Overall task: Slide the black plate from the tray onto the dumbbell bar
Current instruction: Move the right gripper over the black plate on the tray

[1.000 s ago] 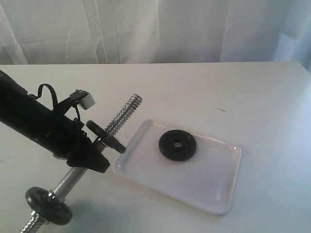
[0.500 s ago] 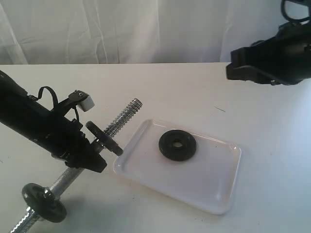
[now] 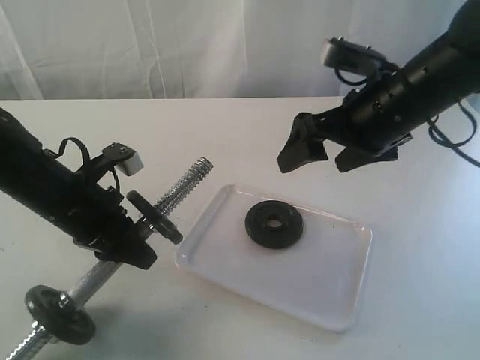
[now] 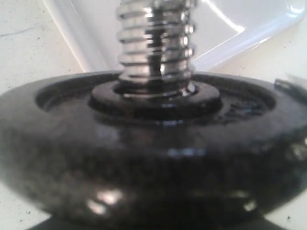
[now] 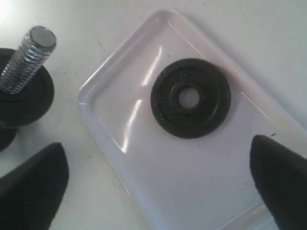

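The black plate (image 3: 274, 223) (image 5: 190, 97) lies flat in the white tray (image 3: 330, 300) (image 5: 115, 124), toward its far left part. My right gripper (image 3: 328, 154) (image 5: 158, 191) hangs open above the tray's far side with nothing between its fingers (image 5: 33, 187). The chrome dumbbell bar (image 3: 184, 187) (image 5: 26, 60) is tilted, its threaded end pointing up toward the tray's left corner. My left gripper (image 3: 139, 251) is shut on the bar's middle. Another black disc (image 3: 154, 217) (image 4: 144, 158) sits on the bar (image 4: 156, 48) just above that grip and fills the left wrist view.
A third black disc (image 3: 60, 315) is on the bar's lower end near the table's front left edge. A white curtain (image 3: 225, 45) hangs behind the white table (image 3: 225, 135). The tray's rim (image 4: 249, 33) shows behind the thread in the left wrist view.
My right arm has come in from the upper right and dropped left to hover over the tray, jaws open. The left arm and bar have sunk slightly down and left.
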Controlling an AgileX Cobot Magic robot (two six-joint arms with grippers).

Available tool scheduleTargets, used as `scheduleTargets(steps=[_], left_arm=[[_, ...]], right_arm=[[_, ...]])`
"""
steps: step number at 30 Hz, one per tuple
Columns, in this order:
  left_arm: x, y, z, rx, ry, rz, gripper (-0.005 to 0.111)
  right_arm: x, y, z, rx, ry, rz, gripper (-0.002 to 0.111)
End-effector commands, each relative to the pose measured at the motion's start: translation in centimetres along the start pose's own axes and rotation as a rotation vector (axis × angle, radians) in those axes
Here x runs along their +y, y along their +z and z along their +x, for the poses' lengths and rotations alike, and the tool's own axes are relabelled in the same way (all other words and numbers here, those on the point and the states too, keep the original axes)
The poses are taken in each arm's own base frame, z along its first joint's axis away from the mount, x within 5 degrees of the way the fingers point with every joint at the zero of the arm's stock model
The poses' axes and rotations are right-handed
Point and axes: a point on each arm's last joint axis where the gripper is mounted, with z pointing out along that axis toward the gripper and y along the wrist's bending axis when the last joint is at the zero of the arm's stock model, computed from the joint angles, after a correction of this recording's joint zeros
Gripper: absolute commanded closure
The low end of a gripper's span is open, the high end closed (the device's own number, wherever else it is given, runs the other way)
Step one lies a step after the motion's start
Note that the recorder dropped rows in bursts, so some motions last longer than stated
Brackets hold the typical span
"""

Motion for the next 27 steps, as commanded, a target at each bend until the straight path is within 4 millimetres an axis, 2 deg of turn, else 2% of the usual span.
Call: scheduleTargets(steps=[1, 10, 13, 14, 20, 22, 27], left_arm=[[-1.1, -1.6, -1.0, -0.037, -0.018, 0.005, 0.107], [-1.2, -1.6, -0.9, -0.029, -0.041, 0.018, 0.107], [-1.1, -1.6, -0.9, -0.032, -0.041, 0.008, 0.107], [-1.0, -1.6, -0.9, -0.034, -0.041, 0.005, 0.107], [-0.9, -1.6, -1.0, -0.039, -0.041, -0.009, 0.107], [-0.9, -1.6, -1.0, -0.040, -0.041, -0.011, 0.107], [-0.9, -1.6, -1.0, -0.040, -0.043, -0.010, 0.107]], right_arm=[[0.0, 2.4, -0.6, 0.018, -0.040, 0.055, 0.012], [0.7, 3.0, -1.0, -0.024, 0.040, -0.002, 0.011], [0.6, 3.2, -1.1, -0.025, 0.046, -0.003, 0.003], [0.5, 3.3, -1.0, -0.023, 0.047, -0.003, 0.003], [0.7, 4.4, -0.6, 0.038, 0.056, -0.033, 0.003], [0.6, 5.4, -0.8, 0.060, 0.079, -0.039, 0.003], [2.1, 7.0, -2.3, 0.117, -0.072, 0.020, 0.003]])
